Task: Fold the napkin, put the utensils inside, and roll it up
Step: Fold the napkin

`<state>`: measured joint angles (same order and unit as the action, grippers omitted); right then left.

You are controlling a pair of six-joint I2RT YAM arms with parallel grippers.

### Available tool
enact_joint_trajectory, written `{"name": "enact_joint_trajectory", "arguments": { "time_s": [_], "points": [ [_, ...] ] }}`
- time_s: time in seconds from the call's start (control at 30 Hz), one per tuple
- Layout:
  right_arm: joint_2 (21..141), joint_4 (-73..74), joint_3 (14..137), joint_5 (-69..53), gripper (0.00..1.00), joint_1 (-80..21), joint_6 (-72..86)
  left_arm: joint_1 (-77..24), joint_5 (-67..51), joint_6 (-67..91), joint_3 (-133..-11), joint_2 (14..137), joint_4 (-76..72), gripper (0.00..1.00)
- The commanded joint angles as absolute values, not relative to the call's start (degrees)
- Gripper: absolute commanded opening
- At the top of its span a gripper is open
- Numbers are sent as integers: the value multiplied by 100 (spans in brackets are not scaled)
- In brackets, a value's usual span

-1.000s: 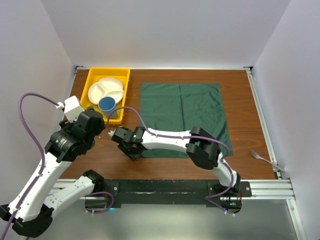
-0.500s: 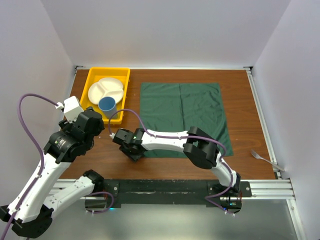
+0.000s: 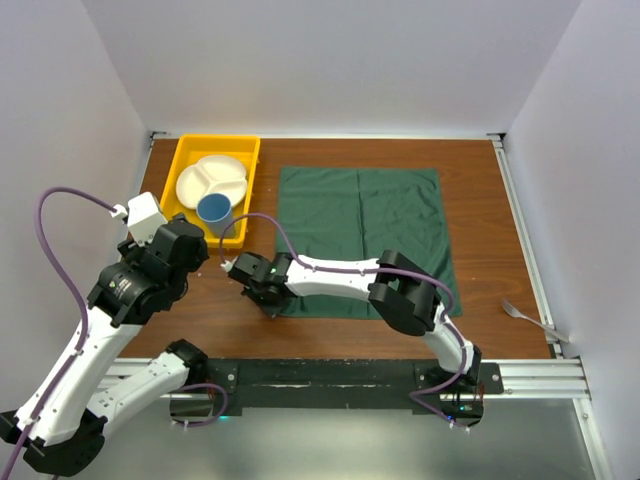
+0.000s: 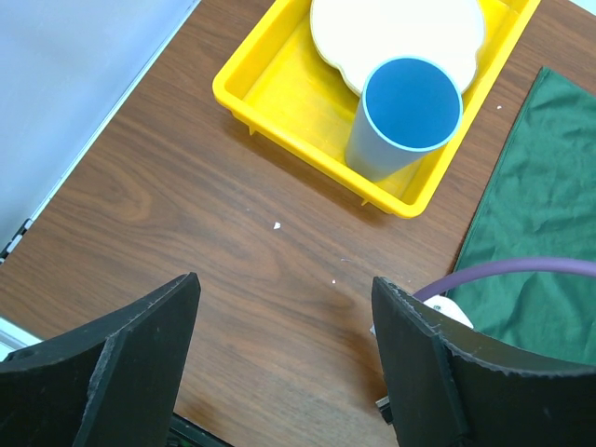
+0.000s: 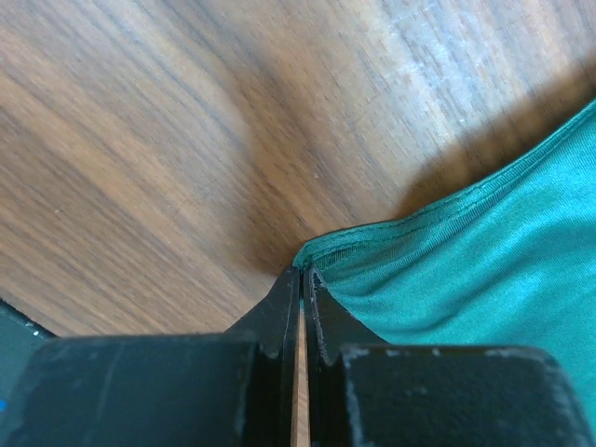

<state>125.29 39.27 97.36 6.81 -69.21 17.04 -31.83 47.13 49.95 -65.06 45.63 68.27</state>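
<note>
Clearly the napkin (image 3: 365, 235) is soft, light and limp. Expect it to drape and slide on the wood, so take it by a corner or hem. Your right gripper (image 5: 300, 279) does just that, jaws closed on its near-left corner. It lies flat mid-table (image 3: 490, 200), nearly square, sides parallel to the table's edges, one crease running far to near. Your left gripper (image 4: 284, 284) hangs wide open near the yellow tray (image 3: 190, 155). The fork (image 3: 530, 318), stiff and thin, lies by the near-right corner, tines pointing left.
</note>
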Motion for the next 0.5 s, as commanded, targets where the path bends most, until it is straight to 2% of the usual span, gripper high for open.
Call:
{"name": "enact_joint_trajectory", "arguments": {
  "time_s": [0.0,0.23,0.33,0.47],
  "points": [
    [11912,3842,9528,160,0,-6584,2047,-3155,4790,5010,-6662,4614,6715,79],
    [11268,3322,8693,-764,0,-4898,2127,-3147,4500,4756,-6557,4579,6381,79],
    [11180,3349,8727,-966,0,-3757,1908,-3147,4342,4676,-6539,4632,6293,79],
    [11311,3603,9043,-774,0,-2788,1670,-3155,4210,4632,-6495,4693,6232,79]
  ]
}}
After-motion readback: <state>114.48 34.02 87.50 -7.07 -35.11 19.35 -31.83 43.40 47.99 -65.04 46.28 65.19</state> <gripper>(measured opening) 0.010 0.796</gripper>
